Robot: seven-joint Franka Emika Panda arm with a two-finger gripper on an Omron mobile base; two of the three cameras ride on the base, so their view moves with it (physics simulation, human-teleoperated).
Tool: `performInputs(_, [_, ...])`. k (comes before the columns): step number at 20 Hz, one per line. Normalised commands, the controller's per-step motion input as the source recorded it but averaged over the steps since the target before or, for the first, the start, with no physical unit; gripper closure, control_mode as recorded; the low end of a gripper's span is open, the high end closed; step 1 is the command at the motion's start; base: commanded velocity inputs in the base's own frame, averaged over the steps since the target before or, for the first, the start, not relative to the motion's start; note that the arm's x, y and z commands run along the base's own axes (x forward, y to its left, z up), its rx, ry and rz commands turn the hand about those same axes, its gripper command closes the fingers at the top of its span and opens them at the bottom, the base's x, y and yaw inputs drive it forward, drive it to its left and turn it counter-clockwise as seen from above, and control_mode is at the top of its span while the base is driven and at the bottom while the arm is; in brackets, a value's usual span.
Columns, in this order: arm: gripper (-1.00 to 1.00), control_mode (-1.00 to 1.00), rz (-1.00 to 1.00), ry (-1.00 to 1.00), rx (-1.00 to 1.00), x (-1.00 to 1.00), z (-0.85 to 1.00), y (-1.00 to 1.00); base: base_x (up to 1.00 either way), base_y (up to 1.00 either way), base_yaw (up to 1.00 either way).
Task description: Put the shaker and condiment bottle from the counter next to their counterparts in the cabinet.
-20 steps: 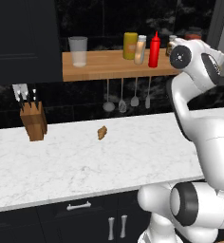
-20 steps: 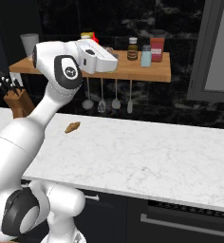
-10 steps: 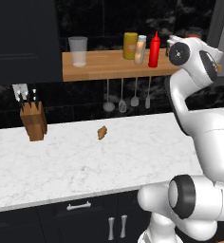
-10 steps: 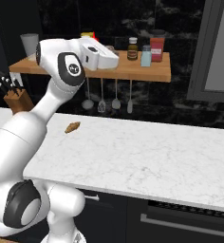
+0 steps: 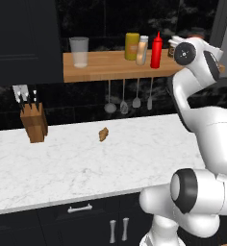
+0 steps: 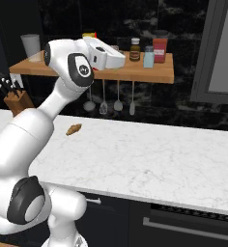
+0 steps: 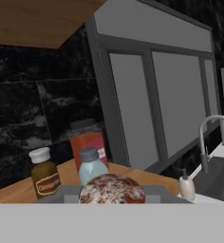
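Observation:
My gripper (image 7: 111, 192) is shut on the shaker (image 7: 112, 188), whose round speckled top shows between the fingers at the bottom of the hand view. The hand hovers over the right part of the cabinet shelf (image 6: 135, 72), the gripper (image 6: 121, 61) pointing at the pale-blue shaker (image 6: 148, 57) (image 7: 92, 166) close ahead. The peach condiment bottle (image 5: 142, 50) stands on the shelf (image 5: 101, 65) between the yellow container (image 5: 132, 46) and the red squeeze bottle (image 5: 157, 50).
A dark-brown bottle (image 7: 44, 173) and a red jar (image 7: 88, 140) stand beside the pale-blue shaker. A glass (image 5: 79, 52) sits at the shelf's left. Utensils (image 5: 130, 101) hang below. A knife block (image 5: 33, 125) and a brown food scrap (image 5: 103, 134) sit on the marble counter (image 6: 149, 159).
The hand has crept a little to the right along the shelf, toward the pale-blue shaker, still shut on the shaker. Nothing on the shelf or counter has moved.

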Motion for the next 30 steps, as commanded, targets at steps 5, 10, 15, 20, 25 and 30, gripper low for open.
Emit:
performInputs(5, [1.0,-1.0,0.05,0.0,0.0,0.07,0.0,-0.06,0.0,0.0,0.0])
performInputs(10, [1.0,-1.0,0.01,0.0,0.0,0.0,-0.02,0.0,0.0,0.0,0.0])
performInputs(15, [1.0,-1.0,0.0,0.0,0.0,0.0,-0.05,-0.01,0.0,0.0,0.0])
performInputs(20, [1.0,-1.0,0.03,0.0,0.0,0.0,-0.04,-0.15,0.0,0.0,0.0])
performInputs(25, [1.0,-1.0,0.03,0.0,0.0,0.0,-0.03,-0.16,0.0,0.0,0.0])
performInputs(30, [1.0,-1.0,0.03,0.0,0.0,0.01,-0.16,-0.03,0.0,0.0,0.0])
